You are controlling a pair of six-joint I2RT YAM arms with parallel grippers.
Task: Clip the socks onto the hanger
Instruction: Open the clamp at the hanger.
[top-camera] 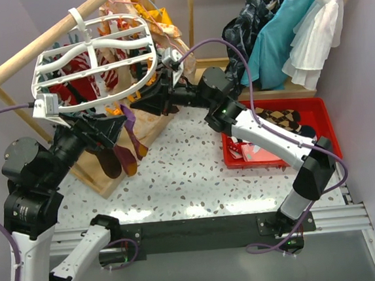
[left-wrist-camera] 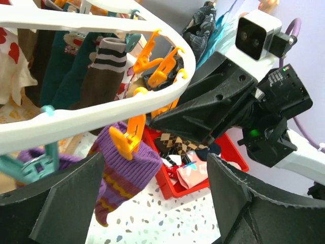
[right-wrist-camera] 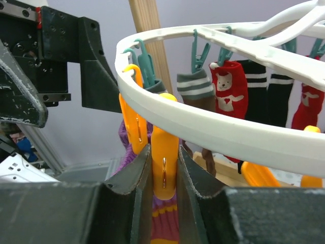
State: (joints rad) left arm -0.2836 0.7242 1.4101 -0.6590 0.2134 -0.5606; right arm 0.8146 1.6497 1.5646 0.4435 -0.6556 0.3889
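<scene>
I am squeezing the right pincer [right-wrist-camera: 163, 152] shut on a hard, slick orange clip [right-wrist-camera: 164, 173] under the rigid white hanger [right-wrist-camera: 213, 122]. A soft, ribbed purple sock [left-wrist-camera: 127, 170] is dangling there, light and floppy, and I judge it best gripped at the cuff. The left pincer [left-wrist-camera: 152, 203] is gaping apart, empty.

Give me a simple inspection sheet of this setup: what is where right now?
Surface: speckled table.
Job's things: white hanger hooked on wooden rail; clipped socks and a purple sock hang from it; loose socks in red tray.
Clutter: floral cloth behind the hanger.
Grippers: left gripper open beside the purple sock; right gripper shut on orange clip.
Cables: purple cable arches over the right arm.
Surroundings: dresses hanging far right.
</scene>
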